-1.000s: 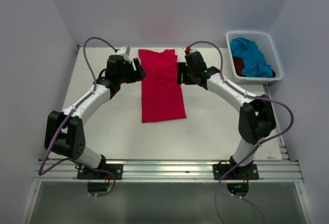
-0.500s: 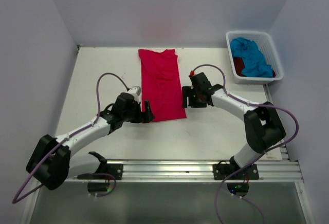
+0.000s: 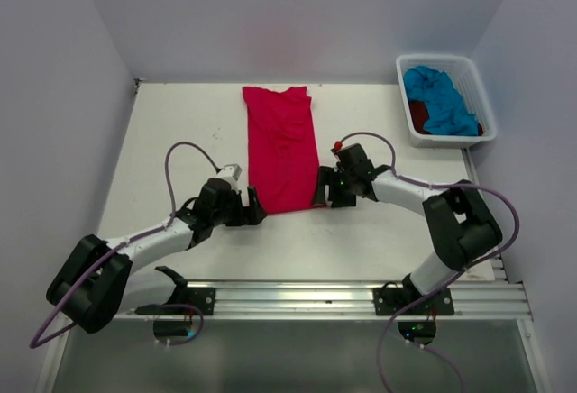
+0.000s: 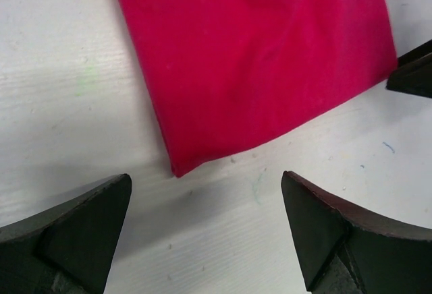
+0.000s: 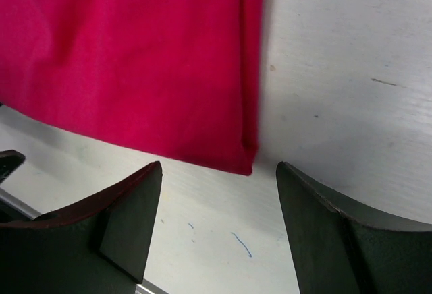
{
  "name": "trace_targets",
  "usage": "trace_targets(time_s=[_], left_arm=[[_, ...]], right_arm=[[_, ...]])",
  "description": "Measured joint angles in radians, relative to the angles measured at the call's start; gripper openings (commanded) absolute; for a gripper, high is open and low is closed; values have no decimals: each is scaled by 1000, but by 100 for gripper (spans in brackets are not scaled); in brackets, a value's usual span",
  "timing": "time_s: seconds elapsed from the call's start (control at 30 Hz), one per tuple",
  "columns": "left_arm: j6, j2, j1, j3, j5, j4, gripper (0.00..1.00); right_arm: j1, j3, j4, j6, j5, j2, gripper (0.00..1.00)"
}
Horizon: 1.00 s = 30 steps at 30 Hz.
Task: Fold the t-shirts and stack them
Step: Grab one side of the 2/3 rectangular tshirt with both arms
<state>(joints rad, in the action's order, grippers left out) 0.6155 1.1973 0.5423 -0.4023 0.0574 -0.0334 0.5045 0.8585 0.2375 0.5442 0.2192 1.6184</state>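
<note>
A bright red-pink t-shirt (image 3: 283, 145), folded into a long strip, lies flat in the middle of the table. My left gripper (image 3: 256, 205) is open at its near left corner (image 4: 177, 170), just short of the cloth. My right gripper (image 3: 321, 190) is open at its near right corner (image 5: 247, 166), also off the cloth. The shirt fills the upper part of both wrist views (image 4: 256, 58) (image 5: 128, 58). A turquoise blue t-shirt (image 3: 439, 100) lies bunched in the basket over a dark red one (image 3: 419, 115).
The white plastic basket (image 3: 480, 95) stands at the back right corner. The white table (image 3: 180, 132) is walled on the left, back and right. A metal rail (image 3: 297, 296) runs along the near edge.
Both grippers came from the shirt's far end down along its sides to its near corners. In the last half second they closed in slightly toward those corners. The shirt has not moved.
</note>
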Motion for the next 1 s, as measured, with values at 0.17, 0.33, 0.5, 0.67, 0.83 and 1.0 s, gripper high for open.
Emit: trace_targets(time_s=[0.17,0.33,0.5,0.67,0.83,1.0], left_arm=[[34,39,-56,74,107,-229,99],[65,90,-154,126,256,-390,97],[91,151,-215,144,364,-497,89],[99,174,-222,140,381,-504,75],[99,175,-221,127,377,-465,66],[100,180,-222,124,367,-445,58]], right_arm=[[-2,-41,-119,60,80,8,73],[-2,-76,-203,103,116,10,72],[-2,-94,-241,127,119,8,70],[-2,-105,-251,133,109,0,69],[-2,-116,-249,137,91,-11,66],[-2,-121,-251,138,81,-12,58]])
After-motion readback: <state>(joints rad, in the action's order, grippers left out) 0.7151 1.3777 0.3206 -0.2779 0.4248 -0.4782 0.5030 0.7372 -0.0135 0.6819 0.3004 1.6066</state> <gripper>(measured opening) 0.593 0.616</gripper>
